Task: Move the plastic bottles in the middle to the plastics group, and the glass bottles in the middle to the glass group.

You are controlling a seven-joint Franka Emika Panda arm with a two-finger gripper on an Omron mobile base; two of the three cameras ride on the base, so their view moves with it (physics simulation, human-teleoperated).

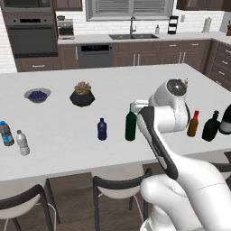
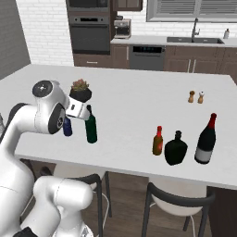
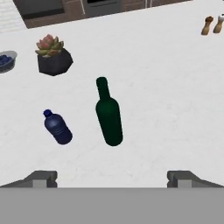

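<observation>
The tall dark green bottle [image 1: 131, 125] stands upright near the middle of the white island, with the small dark blue bottle [image 1: 102, 129] a short way to its left. My gripper [image 2: 86, 111] hovers on the near side of the green bottle, at about the height of its neck. In the hand view its fingertips [image 3: 43, 177] are wide apart, so the gripper [image 3: 112, 177] is open and holds nothing. The green bottle [image 3: 108, 114] and blue bottle [image 3: 57, 127] lie ahead of it. The amber bottle [image 1: 193, 124] stands beside the squat black bottle [image 1: 211, 127]. Two clear water bottles [image 1: 6, 133] [image 1: 22, 143] stand at the far left.
A succulent in a black pot [image 1: 82, 94] and a bowl of blueberries [image 1: 37, 95] sit behind the bottles. A tall dark bottle with a red neck [image 2: 206, 139] stands at the right. Salt and pepper shakers [image 2: 196, 96] are further back. Stools [image 1: 118, 185] line the near edge.
</observation>
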